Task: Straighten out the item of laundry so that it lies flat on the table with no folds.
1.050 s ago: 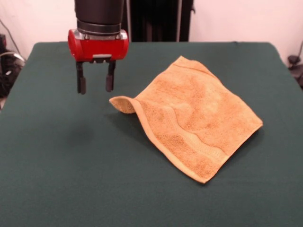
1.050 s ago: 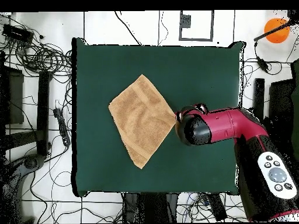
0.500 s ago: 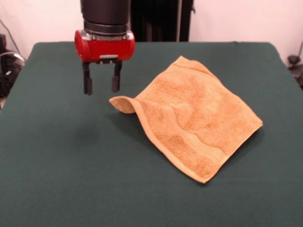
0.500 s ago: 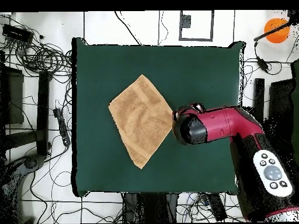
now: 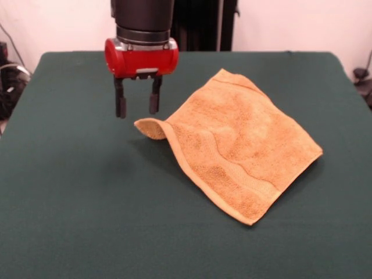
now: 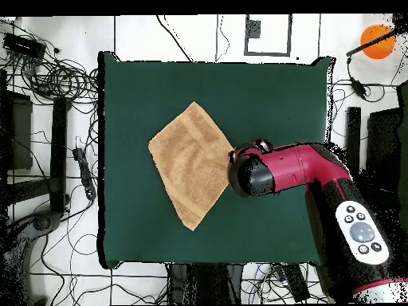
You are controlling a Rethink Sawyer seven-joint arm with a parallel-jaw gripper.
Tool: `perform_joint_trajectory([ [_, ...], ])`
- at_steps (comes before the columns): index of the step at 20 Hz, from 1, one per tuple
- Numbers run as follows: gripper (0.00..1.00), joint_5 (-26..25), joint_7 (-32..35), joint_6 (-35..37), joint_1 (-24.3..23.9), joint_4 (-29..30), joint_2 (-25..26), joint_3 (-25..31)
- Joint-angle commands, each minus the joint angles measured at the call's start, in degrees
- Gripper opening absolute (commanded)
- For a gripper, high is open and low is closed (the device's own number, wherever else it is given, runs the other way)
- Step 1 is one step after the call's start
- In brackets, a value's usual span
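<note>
Hovering above the table, gripper hanging released, fingers pointing straight down with nothing between them. Lying just beside and below it, toward the right in the front view, towel resting as a diamond, its nearest corner curling up off the cloth, just under the fingertips but apart from them. Spreading mostly flat elsewhere.

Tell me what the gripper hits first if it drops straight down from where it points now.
Probably the table: the open gripper points down just beside the towel's curled-up corner. Depth is unclear, so one of its fingers might graze that corner.
</note>
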Motion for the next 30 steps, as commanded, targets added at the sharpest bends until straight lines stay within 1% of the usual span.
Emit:
perform_joint_trajectory([
  [1, 1.00, -3.5, -11.7, 3.5, 3.1, 6.4, 2.6, 3.3],
  [20, 1.00, -4.2, -10.1, 3.3, 5.0, 6.4, 2.0, 2.0],
  [26, 1.00, -3.6, -12.8, 5.2, 4.9, 5.9, 2.3, 2.8],
  [30, 1.00, -2.0, -13.7, 7.5, 4.6, 5.1, 2.6, 3.3],
])
